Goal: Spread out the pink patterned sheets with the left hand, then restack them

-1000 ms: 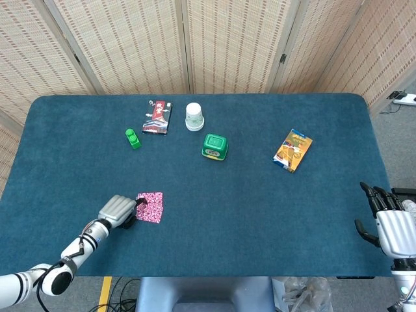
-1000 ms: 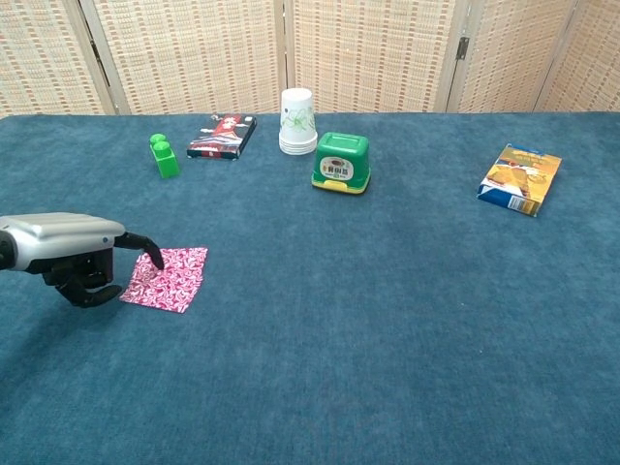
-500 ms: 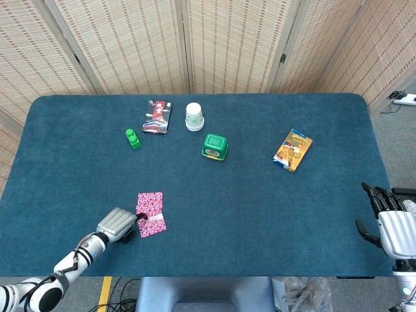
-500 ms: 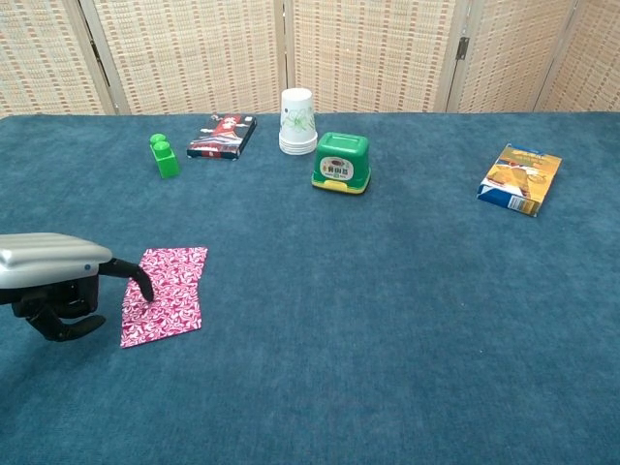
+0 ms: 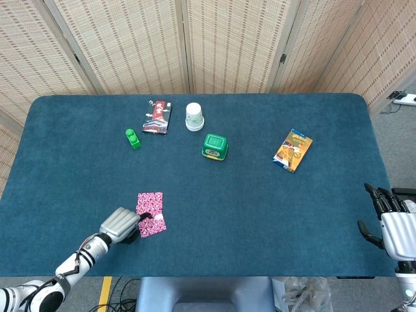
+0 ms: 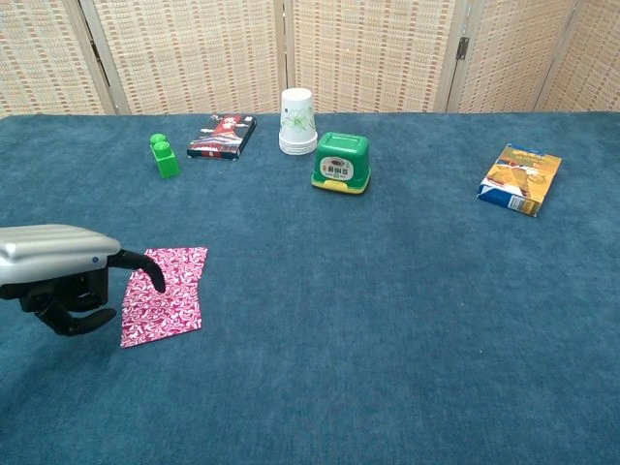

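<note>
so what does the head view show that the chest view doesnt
Only the head view shows the right hand, open, at the table's right edge, plus the floor below the near edge. Only the chest view shows the green box's front label side-on. Both show the left hand with a fingertip on the pink sheets, the paper cup and the snack packet.

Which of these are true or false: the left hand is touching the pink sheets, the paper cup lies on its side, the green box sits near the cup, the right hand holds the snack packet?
1. The left hand has a fingertip on the pink sheets. True.
2. The paper cup lies on its side. False: it stands upside down.
3. The green box sits close to the cup. True.
4. The right hand holds the snack packet. False: it holds nothing, at the table's edge.
</note>
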Motion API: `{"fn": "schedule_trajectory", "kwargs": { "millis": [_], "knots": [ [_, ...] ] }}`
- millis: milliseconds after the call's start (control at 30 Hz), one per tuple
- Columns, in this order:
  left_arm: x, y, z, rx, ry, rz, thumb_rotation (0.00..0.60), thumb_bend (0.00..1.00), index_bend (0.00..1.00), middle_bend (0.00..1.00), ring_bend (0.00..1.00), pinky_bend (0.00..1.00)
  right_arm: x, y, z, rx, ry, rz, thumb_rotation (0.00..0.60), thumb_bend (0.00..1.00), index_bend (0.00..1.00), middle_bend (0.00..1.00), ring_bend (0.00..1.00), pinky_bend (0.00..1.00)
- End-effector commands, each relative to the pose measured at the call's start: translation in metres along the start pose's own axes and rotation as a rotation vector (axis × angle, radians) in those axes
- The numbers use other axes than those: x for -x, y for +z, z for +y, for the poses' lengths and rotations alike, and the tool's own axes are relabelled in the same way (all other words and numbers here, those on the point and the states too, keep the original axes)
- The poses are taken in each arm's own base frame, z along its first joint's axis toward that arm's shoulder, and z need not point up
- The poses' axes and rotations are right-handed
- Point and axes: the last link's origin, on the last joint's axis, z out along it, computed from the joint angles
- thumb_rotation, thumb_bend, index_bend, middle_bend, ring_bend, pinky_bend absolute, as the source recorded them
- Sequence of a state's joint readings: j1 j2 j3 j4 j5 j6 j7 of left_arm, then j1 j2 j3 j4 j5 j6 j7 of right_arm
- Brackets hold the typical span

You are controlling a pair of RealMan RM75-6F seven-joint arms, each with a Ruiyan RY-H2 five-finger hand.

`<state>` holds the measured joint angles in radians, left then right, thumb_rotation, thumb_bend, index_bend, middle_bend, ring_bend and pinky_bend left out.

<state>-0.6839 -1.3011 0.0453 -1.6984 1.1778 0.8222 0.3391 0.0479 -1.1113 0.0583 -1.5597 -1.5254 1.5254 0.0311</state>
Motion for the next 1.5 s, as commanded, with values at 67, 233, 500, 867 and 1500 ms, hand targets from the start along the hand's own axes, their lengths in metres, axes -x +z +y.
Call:
{"fn": "schedule_trajectory", "kwargs": {
  "millis": [67, 233, 500, 867, 1500],
  "knots": [
    [0.000, 0.005, -0.005, -0.020, 0.004, 0.004, 0.600, 0.56, 0.26, 0.97, 0.93, 1.00, 0.000, 0.000, 0.000, 0.001, 0.002, 0.000, 0.600, 0.38, 0.05, 0.21, 0.13, 0.19],
    [0.005, 0.009, -0.006, -0.030, 0.002, -0.019, 0.600, 0.56, 0.26, 0.97, 0.93, 1.00, 0.001, 0.000, 0.000, 0.001, 0.003, -0.004, 0.600, 0.39, 0.05, 0.21, 0.13, 0.19],
    [0.009, 0.009, -0.001, -0.014, 0.005, -0.027, 0.600, 0.56, 0.26, 0.97, 0.93, 1.00, 0.000, -0.001, 0.001, 0.004, 0.001, -0.001, 0.600, 0.38, 0.06, 0.22, 0.13, 0.19],
    [0.010, 0.012, 0.007, 0.007, 0.012, -0.033, 0.600, 0.56, 0.26, 0.97, 0.93, 1.00, 0.000, -0.003, 0.004, 0.014, 0.001, 0.001, 0.600, 0.38, 0.06, 0.22, 0.13, 0.19],
    [0.012, 0.014, 0.006, 0.000, 0.003, -0.036, 0.600, 0.56, 0.26, 0.97, 0.93, 1.00, 0.001, -0.003, 0.005, 0.016, -0.002, -0.003, 0.600, 0.39, 0.06, 0.22, 0.13, 0.19]
  ]
}}
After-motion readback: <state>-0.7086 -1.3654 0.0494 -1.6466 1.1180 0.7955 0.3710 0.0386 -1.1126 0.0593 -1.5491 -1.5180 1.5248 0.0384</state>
